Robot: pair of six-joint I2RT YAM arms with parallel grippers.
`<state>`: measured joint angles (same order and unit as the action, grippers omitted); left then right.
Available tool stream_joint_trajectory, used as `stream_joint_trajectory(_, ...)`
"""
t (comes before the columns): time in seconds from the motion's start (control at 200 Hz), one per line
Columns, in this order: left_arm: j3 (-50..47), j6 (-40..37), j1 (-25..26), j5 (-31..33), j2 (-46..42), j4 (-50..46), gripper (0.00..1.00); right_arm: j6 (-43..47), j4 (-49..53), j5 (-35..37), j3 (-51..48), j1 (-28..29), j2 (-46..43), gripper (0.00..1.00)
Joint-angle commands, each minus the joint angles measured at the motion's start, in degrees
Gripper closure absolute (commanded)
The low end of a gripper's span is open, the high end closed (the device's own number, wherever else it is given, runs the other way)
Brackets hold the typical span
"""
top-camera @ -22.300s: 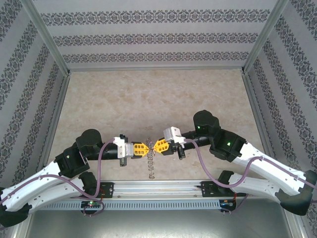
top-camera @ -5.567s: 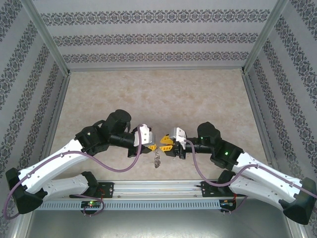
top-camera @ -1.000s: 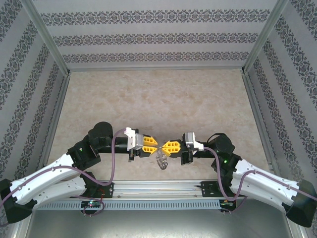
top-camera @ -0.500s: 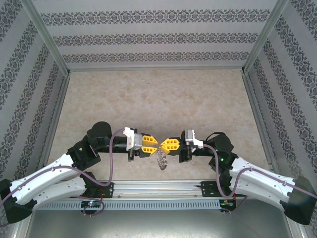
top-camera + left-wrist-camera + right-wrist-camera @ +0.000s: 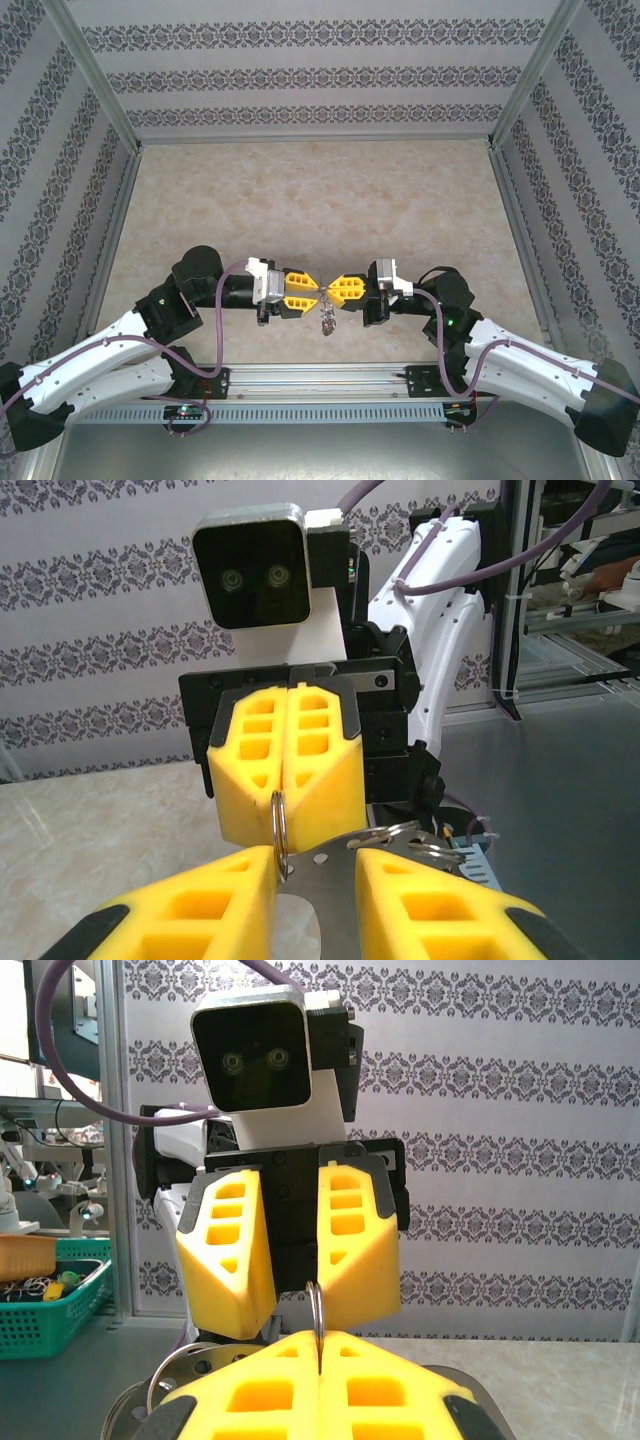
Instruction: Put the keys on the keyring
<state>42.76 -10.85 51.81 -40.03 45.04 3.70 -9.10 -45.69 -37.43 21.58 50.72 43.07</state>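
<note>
R gripper: jaws fully closed, pinching the keyring edge-on right at the tips. The thin loop stands upright out of the seam betw its pads.
L gripper: tip-to-tip w/ R, nearly touching. Jaws narrow, not closed, small gap.
Flat silver piece w/ small holes hangs beyond and below L's tips, seen through that gap.
The keyring's edge runs down just inside L's left pad.
A few small wire rings lie just outside L's right finger.
Silvery cluster dangles just below where the two sets of tips meet, above the table.
</note>
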Motion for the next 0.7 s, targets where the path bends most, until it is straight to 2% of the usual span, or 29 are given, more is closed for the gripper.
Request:
stream_joint_trajectory(0.0, 1.0, 0.3, 0.9, -1.9, 0.6, 4.8, 0.73, -0.8, -3.0, 0.2, -0.5, -0.4, -0.1, 1.00)
stream_joint_trajectory(0.195, 1.4, -0.1, 0.9, -2.2, 2.5, 6.4, 0.75, -1.2, -3.5, 0.0, -0.9, -0.4, -0.4, 1.00)
stream_joint_trajectory(0.26, 1.5, -0.5, 0.9, -1.9, 2.9, 6.0, 0.81, -1.1, -3.4, 0.2, -1.1, -0.5, -0.9, 1.00)
stream_joint_trajectory(0.375, 1.8, -1.6, 0.9, -1.0, 2.8, 5.0, 1.00, -1.1, -2.6, 0.7, -1.1, -0.5, -1.3, 1.00)
stream_joint_trajectory(0.43, 2.6, -3.1, 0.9, 0.0, 2.4, 2.6, 1.00, -0.7, -1.5, 1.4, -1.1, -0.5, -1.6, 1.00)
stream_joint_trajectory(0.455, 3.1, -4.1, 0.9, 0.3, 2.5, 0.8, 1.00, -0.4, -0.5, 1.8, -1.1, -0.5, -1.9, 0.96)
stream_joint_trajectory(0.515, 5.2, -6.6, 0.9, 1.0, 2.9, -4.2, 1.00, 1.1, 3.7, 3.5, -0.5, -0.5, -3.2, 0.74)
stream_joint_trajectory(0.555, 6.9, -8.4, 0.9, 1.4, 3.5, -8.0, 1.00, 2.9, 9.1, 4.7, 0.4, -0.5, -4.4, 0.65)
stream_joint_trajectory(0.614, 9.4, -11.2, 0.9, 2.3, 4.4, -13.7, 1.00, 6.5, 17.6, 6.2, 2.5, -0.5, -6.5, 0.58)
stream_joint_trajectory(0.694, 12.5, -14.4, 0.9, 3.8, 5.8, -20.7, 1.00, 10.3, 27.0, 7.9, 4.5, -0.4, -8.8, 0.57)
